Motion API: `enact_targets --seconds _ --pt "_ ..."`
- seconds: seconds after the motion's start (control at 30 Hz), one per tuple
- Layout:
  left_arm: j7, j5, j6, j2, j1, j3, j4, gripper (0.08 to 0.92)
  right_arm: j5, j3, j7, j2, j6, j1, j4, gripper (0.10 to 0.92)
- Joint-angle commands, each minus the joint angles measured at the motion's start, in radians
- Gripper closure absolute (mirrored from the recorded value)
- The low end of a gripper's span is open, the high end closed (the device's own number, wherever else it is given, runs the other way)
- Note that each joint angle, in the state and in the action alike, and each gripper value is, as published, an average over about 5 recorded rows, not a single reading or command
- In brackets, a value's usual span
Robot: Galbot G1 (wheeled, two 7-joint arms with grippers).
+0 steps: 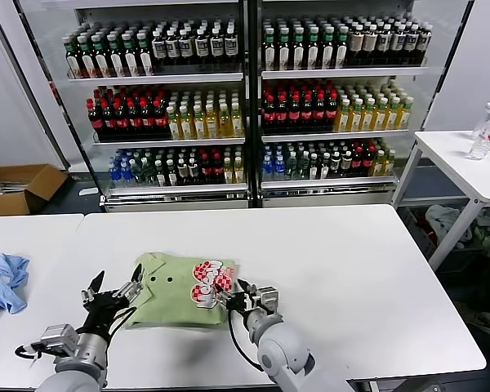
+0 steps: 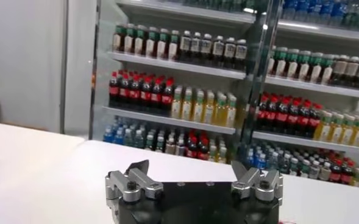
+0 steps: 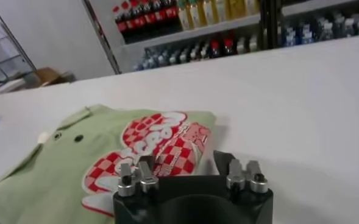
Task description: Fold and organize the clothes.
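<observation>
The light green shirt (image 1: 175, 287) lies folded on the white table (image 1: 335, 269), collar and dark buttons toward the left, red-pink and white graphic at its right end. It also shows in the right wrist view (image 3: 106, 158). My left gripper (image 1: 113, 289) is open and empty, just off the shirt's left edge; in the left wrist view (image 2: 191, 176) it points over bare table at the shelves. My right gripper (image 1: 247, 296) is open and empty at the shirt's near right corner, one finger beside the graphic (image 3: 167, 143).
A light blue cloth (image 1: 2, 282) lies on the adjoining table at far left. Drink shelves (image 1: 245, 98) stand behind the table. A side table with a bottle (image 1: 483, 135) stands at right. A cardboard box (image 1: 20, 188) sits on the floor at left.
</observation>
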Motion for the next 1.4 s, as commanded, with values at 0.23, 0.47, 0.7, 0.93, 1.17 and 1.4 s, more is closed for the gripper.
enact_targets --seconds 0.23,0.47,0.7,0.93,1.17,1.4 --pt "-0.004 0.027 -0.021 -0.028 0.068 -0.035 -0.026 0.177 0.083 -0.007 0.009 -0.061 -0.003 0.063 -0.061 0.616" --pt "0.0 0.038 -0.022 -0.054 0.07 -0.025 -0.02 0.177 0.057 0.056 -0.058 -0.154 0.031 0.097 -0.066 0.815" --pt "0.007 0.081 -0.019 -0.08 0.07 0.007 -0.04 0.177 -0.039 0.149 -0.175 -0.342 0.082 0.136 -0.093 0.919" --pt "0.046 0.149 -0.016 -0.104 0.063 0.046 -0.057 0.177 -0.315 0.214 -0.237 -0.41 0.232 0.013 0.021 0.911" --pt "0.08 0.193 -0.022 -0.134 0.084 0.062 -0.061 0.177 -0.379 0.322 -0.14 -0.392 0.374 -0.22 0.172 0.733" --pt "0.104 0.218 -0.03 -0.149 0.13 0.052 -0.117 0.177 -0.362 0.42 -0.144 -0.356 0.441 -0.376 0.303 0.533"
